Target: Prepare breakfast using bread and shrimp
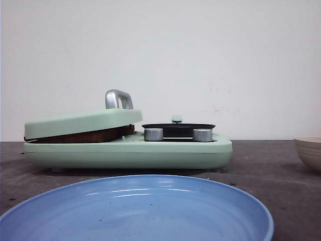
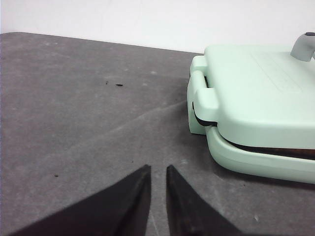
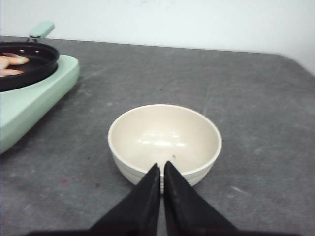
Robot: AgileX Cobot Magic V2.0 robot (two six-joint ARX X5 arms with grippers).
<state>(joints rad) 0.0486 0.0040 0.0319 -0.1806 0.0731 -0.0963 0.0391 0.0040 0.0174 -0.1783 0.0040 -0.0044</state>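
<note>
A mint-green breakfast maker [image 1: 125,150] stands on the dark table. Its lid [image 1: 85,122] rests slightly ajar on the bread, of which only a brown crust edge [image 1: 85,135] shows in the gap; this edge also shows in the left wrist view [image 2: 290,151]. Pink shrimp [image 3: 12,60] lie in the small black pan [image 3: 29,66] on the maker's right side. My left gripper [image 2: 158,169] is empty, its jaws nearly together, above bare table left of the maker. My right gripper [image 3: 161,166] is shut and empty, at the near rim of a cream bowl [image 3: 165,140].
A large blue plate [image 1: 135,211] lies at the front of the table. The cream bowl [image 1: 308,150] stands to the right of the maker. Two silver knobs [image 1: 153,134] sit on the maker's front. The lid has a metal handle [image 1: 118,99].
</note>
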